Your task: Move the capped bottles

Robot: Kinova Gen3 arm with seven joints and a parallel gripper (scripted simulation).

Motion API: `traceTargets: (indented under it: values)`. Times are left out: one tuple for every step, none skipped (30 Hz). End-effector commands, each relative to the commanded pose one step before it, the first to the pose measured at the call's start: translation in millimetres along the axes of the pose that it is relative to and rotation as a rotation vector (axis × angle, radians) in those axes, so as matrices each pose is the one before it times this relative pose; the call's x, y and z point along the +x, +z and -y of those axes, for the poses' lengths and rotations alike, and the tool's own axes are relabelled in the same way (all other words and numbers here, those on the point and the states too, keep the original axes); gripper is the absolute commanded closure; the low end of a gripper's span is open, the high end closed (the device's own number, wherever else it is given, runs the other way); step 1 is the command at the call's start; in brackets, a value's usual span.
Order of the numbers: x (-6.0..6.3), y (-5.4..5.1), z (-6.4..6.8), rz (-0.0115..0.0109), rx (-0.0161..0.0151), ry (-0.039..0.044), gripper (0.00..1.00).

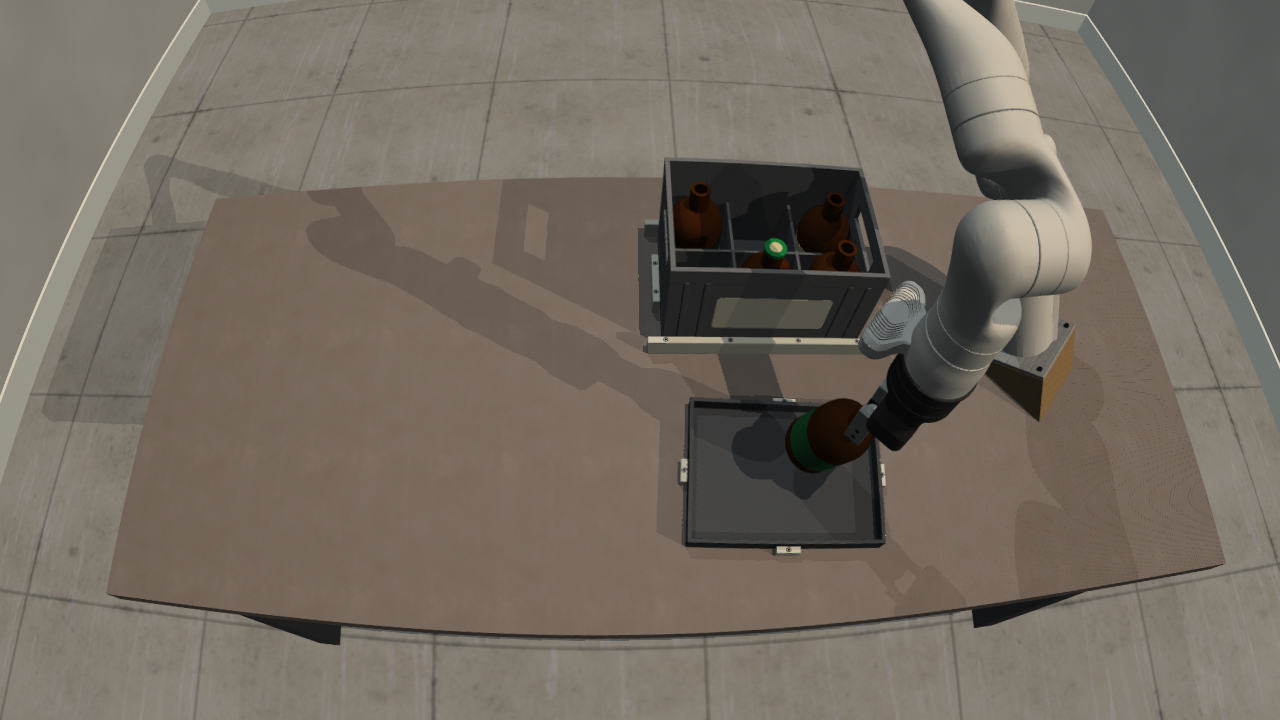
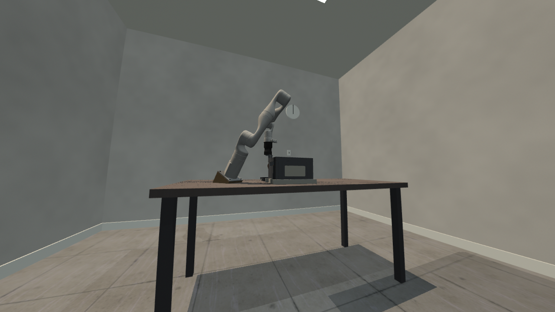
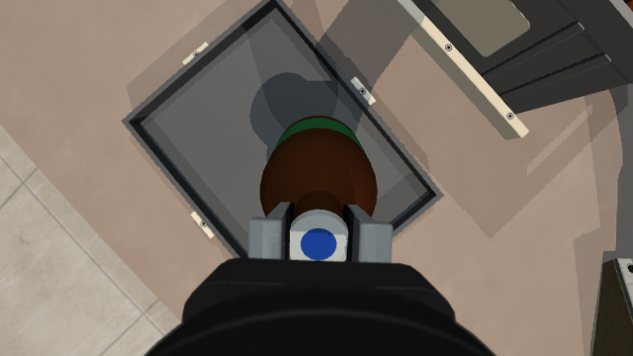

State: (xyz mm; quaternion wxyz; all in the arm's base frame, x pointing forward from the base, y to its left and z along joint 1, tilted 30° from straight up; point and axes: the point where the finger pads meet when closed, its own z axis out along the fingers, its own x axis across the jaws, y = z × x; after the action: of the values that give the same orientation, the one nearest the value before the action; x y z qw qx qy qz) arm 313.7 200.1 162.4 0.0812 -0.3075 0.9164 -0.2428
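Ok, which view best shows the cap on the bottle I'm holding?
Wrist: the gripper is shut on the held bottle's white cap, blue-dotted, seen end-on above the tray. In the top view, the gripper hides the cap; only the bottle's body shows. Exterior: too small.
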Motion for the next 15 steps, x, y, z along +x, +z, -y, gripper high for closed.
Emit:
traceTargets:
  values:
    - [1.02,3.74,0.08,-0.00337,0.00121,-0.00124,1.0]
    - [0.1,1.32,0.01,-0.00035,0.00012,-0.00009,1.0]
    - [0.1,1.32,0.01,-0.00035,0.00012,-0.00009,1.0]
    - [0.1,1.32,0.01,-0.00035,0.00012,-0.00009,1.0]
    - [0.1,1.32,0.0,-0.00035,0.00012,-0.00009,1.0]
    - [0.1,1.32,0.0,-0.00035,0.00012,-0.00009,1.0]
    - [0.1,1.32,0.0,-0.00035,0.00012,-0.00009,1.0]
    - [0.1,1.32,0.0,-0.00035,0.00012,-0.00009,1.0]
    - [0.1,1.32,0.0,-0.00035,0.00012,-0.00009,1.0]
    - [0.0,0.0,0.0,0.0,0.0,0.0,1.0]
    - [0.0,0.0,0.0,0.0,0.0,0.0,1.0]
    - [-0.92,-1.19,-0.04,0.00353,-0.00104,0.00106,1.0]
    - [-0.02,0.4,-0.02,-0.00025,0.00008,-0.00008,1.0]
    - [-0.02,0.4,-0.02,-0.00025,0.00008,-0.00008,1.0]
    - [-0.02,0.4,-0.02,-0.00025,0.00008,-0.00008,1.0]
